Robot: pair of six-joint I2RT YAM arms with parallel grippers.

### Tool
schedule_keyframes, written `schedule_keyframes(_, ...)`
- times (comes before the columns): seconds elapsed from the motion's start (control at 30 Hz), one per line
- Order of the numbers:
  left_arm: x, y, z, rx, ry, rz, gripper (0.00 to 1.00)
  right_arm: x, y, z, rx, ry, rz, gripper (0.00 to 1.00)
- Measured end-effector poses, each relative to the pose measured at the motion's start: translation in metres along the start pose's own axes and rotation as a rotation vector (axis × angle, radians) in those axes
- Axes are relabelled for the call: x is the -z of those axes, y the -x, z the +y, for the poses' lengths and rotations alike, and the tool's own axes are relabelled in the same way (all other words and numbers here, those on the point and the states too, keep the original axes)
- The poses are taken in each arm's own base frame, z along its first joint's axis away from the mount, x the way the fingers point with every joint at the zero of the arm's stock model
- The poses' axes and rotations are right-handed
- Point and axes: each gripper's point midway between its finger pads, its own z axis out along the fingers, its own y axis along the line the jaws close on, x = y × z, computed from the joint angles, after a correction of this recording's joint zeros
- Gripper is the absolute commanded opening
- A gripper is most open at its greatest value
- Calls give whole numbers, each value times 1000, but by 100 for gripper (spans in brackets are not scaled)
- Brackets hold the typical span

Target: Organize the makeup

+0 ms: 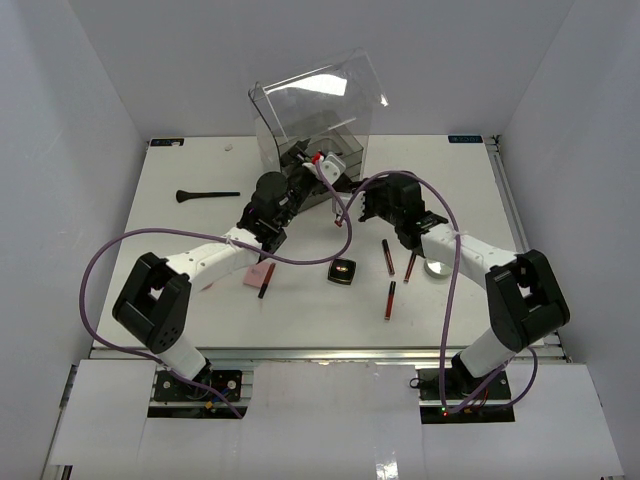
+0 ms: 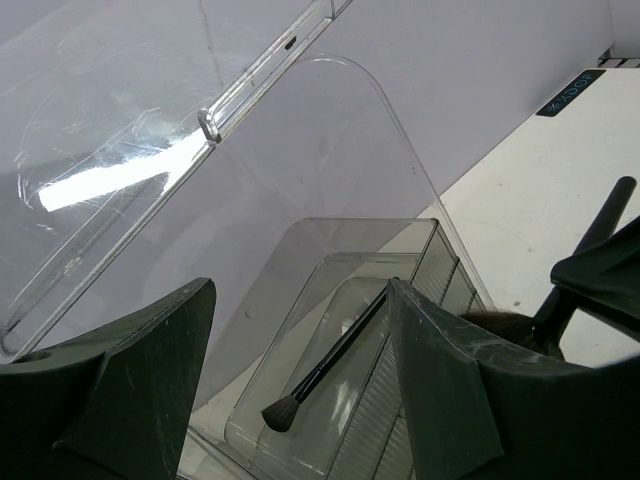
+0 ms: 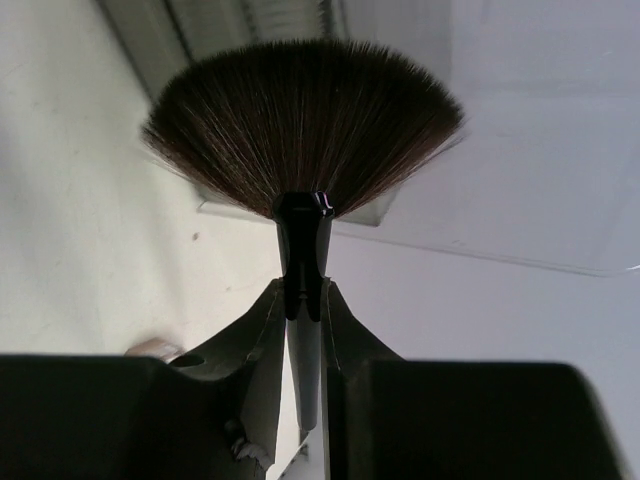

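My right gripper [image 1: 360, 205] is shut on the black handle of a fan brush [image 3: 303, 130], whose dark bristles point at the clear box [image 1: 310, 120]; its jaws [image 3: 303, 295] pinch the handle. My left gripper [image 1: 303, 162] is open and empty at the box's front, its fingers [image 2: 150, 370] apart. A black brush [image 2: 325, 370] lies in the clear tray inside the box. On the table lie another black brush [image 1: 207, 195], a pink palette [image 1: 258, 275] half under my left arm, a black compact [image 1: 342, 271], a silver tin [image 1: 437, 268] and several red-and-black tubes [image 1: 390, 300]. The jar does not show.
The box's clear lid [image 2: 120, 150] stands open above the tray. The right gripper [image 2: 600, 270] shows at the right of the left wrist view. Purple cables [image 1: 300, 258] loop over the table. White walls close in the table on three sides.
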Motion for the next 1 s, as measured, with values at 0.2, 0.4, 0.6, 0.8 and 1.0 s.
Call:
schedule_keyframes(0.2, 1, 8, 7, 2, 12, -14, 80, -6, 22, -36, 53, -172, -56, 8)
schedule_keyframes(0.4, 1, 16, 16, 7, 30, -29, 80, -14, 42, -51, 94, -268, -106, 8)
schedule_keyframes(0.6, 1, 17, 16, 18, 30, -29, 80, -21, 62, -58, 132, -336, -153, 8)
schedule_keyframes(0.8, 0, 19, 18, 27, 31, -31, 80, -41, 64, -45, 175, -326, -160, 8)
schedule_keyframes(1.0, 0, 19, 18, 28, 29, -27, 80, -59, 64, -42, 237, -340, -166, 8)
